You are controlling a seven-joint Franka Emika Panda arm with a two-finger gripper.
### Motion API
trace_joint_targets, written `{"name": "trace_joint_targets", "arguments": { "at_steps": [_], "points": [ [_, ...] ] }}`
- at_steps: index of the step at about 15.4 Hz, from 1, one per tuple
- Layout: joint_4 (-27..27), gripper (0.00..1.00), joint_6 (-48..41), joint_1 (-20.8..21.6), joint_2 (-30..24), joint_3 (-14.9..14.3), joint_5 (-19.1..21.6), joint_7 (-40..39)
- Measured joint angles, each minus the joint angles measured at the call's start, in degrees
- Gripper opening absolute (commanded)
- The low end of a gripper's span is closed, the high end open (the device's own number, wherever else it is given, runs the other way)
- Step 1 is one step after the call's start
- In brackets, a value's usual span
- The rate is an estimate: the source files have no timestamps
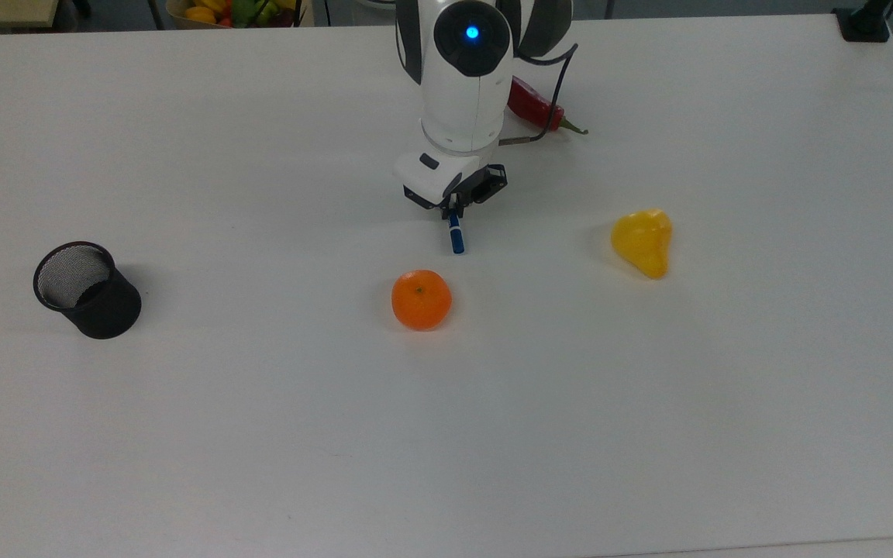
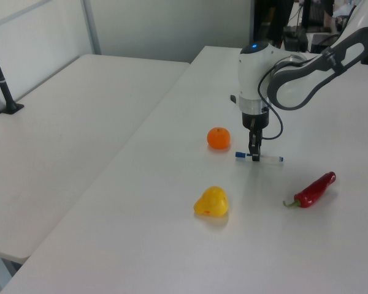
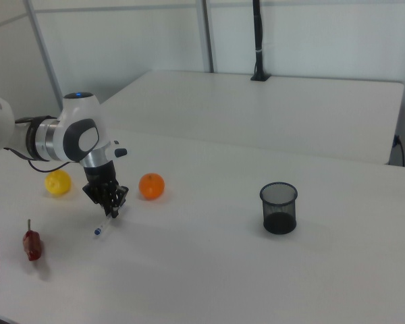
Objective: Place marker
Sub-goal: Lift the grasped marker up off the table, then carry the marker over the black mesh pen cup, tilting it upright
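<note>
One marker (image 1: pixel 456 238), one orange (image 1: pixel 422 299), one mesh cup (image 1: pixel 87 289).

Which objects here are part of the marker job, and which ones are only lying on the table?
Part of the job: marker, gripper closed on it.

Only lying about: orange, yellow pepper, red chilli, black mesh cup.

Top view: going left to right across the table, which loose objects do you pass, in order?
Black mesh cup → orange → marker → red chili pepper → yellow pepper.
</note>
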Motion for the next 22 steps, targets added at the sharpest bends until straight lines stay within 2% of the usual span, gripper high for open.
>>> {"name": "trace_joint_targets", "arguments": {
  "at_steps": [8, 14, 17, 22],
  "points": [
    [1.7, 0.0, -11.0, -2.6, -11.0, 0.0, 0.2, 0.2],
    [9.1, 0.0, -25.7, -6.1, -19.4, -0.7, 5.2, -1.0],
    [12.5, 0.0, -29.6, -6.9, -20.2, -2.4, 6.9, -1.2],
    [14.7, 0.0, -29.5, -7.5, -20.2, -7.4, 7.3, -5.4]
  ]
}}
